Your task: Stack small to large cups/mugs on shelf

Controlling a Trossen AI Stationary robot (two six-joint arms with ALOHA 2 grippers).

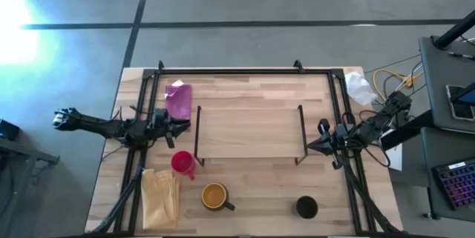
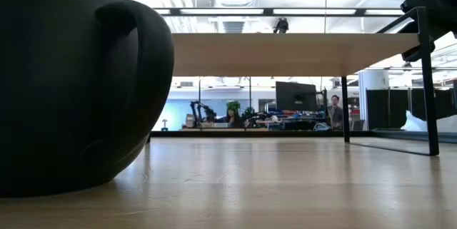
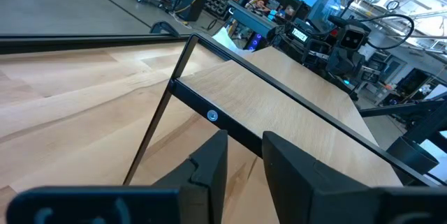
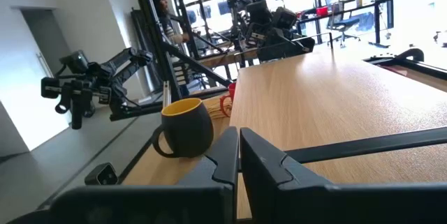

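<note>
The shelf (image 1: 249, 133), a light-wood board with black bracket frames at its short ends, stands mid-table. The red-pink cup (image 1: 182, 163) stands by its near left corner. The mustard-yellow mug (image 1: 214, 196) and the black cup (image 1: 306, 207) stand near the table's near edge. The mustard-yellow mug fills the left of the low view (image 2: 71, 79). My left gripper (image 1: 187, 127) hovers at the shelf's left end, fingers a little apart (image 3: 244, 161), empty. My right gripper (image 1: 310, 145) hovers at the shelf's right end, shut (image 4: 239, 158), empty. The right wrist view shows the mug (image 4: 185, 128) and the red-pink cup (image 4: 227, 102).
A magenta cloth (image 1: 178, 98) lies at the far left, and a yellowish cloth (image 1: 159, 197) at the near left. A black metal frame (image 1: 230, 70) runs along the table's edges. A white crumpled thing (image 1: 358, 86) lies at the far right corner.
</note>
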